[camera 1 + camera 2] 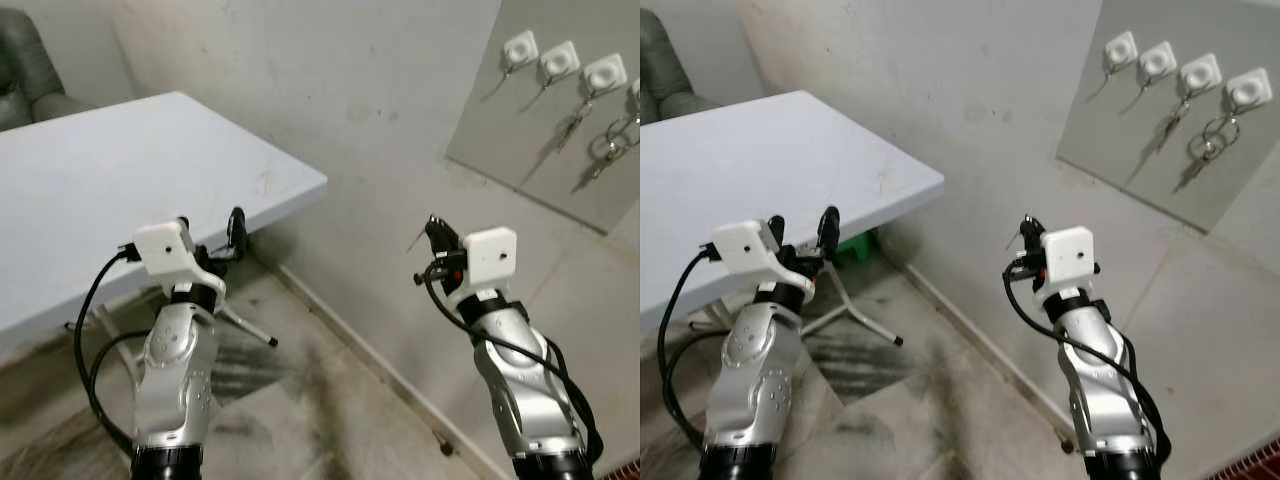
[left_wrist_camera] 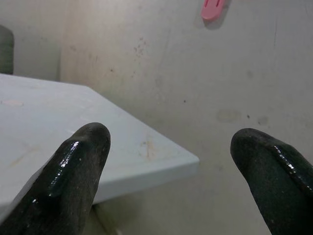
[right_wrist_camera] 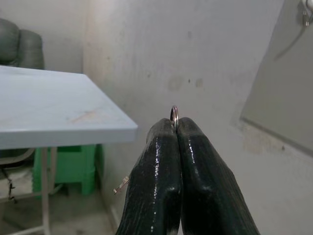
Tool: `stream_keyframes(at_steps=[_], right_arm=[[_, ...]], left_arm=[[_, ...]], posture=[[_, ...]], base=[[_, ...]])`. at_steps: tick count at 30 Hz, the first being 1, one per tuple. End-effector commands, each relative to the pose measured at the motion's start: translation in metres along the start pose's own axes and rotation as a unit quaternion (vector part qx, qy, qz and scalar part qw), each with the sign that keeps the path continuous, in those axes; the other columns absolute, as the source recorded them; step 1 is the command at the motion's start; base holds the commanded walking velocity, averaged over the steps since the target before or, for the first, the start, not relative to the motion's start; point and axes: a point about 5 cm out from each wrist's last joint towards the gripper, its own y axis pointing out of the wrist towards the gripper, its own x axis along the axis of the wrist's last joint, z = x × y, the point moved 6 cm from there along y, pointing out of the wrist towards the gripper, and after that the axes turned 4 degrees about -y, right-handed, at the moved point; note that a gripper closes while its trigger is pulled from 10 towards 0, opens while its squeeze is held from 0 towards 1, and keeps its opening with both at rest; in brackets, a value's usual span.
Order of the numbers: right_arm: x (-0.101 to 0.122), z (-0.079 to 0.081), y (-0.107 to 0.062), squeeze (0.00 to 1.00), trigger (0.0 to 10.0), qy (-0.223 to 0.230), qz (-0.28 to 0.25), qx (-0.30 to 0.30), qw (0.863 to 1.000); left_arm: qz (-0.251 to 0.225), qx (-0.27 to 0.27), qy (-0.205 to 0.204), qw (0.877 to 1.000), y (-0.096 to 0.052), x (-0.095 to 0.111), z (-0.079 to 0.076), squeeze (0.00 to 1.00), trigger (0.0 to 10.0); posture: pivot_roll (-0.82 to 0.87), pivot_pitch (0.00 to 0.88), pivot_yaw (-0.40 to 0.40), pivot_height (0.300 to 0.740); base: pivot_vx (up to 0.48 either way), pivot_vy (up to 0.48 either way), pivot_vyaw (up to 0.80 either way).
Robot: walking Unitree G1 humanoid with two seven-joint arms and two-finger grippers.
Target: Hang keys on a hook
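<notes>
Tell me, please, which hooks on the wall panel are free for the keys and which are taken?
The two white hooks at the panel's left end hang bare. The third and fourth already carry keys, so that end is crowded. The right tool holds a key ring; the left tool is open by the table.

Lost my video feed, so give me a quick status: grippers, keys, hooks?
Right gripper shut on key ring, held short of the wall. Left gripper open, idle near white table. Hooks up right on panel; two already hold keys. Nothing in between.
</notes>
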Motion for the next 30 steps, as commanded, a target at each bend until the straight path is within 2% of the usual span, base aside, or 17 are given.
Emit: stream_keyframes(at_steps=[1, 11, 24, 30], right_arm=[[0.006, -0.002, 0.002, 0.0, 10.0, 0.0, -0.008, -0.004, 1.0], [0.001, -0.003, 0.002, 0.0, 10.0, 0.004, 0.006, -0.005, 1.0], [-0.004, -0.003, 0.001, 0.0, 10.0, 0.001, 0.02, -0.006, 1.0], [0.003, -0.001, -0.001, 0.0, 10.0, 0.004, -0.001, 0.001, 1.0]], left_arm=[[0.006, 0.002, 0.0, 1.0, 0.001, -0.001, 0.0, 0.0, 10.0], [0.014, 0.005, -0.006, 1.0, 0.002, -0.004, 0.001, 0.0, 10.0], [0.021, 0.005, -0.011, 1.0, 0.001, -0.007, -0.001, 0.0, 10.0], [0.029, 0.007, -0.017, 0.999, 0.0, -0.009, 0.0, 0.0, 10.0]], posture=[[0.04, 0.0, -0.07, 0.74], [0.04, 0.0, -0.068, 0.74], [0.04, 0.0, -0.065, 0.74], [0.04, 0.0, -0.065, 0.74]], base=[[0.0, 0.0, 0.0], [0.0, 0.0, 0.0], [0.0, 0.0, -0.68], [0.0, 0.043, -0.14]])
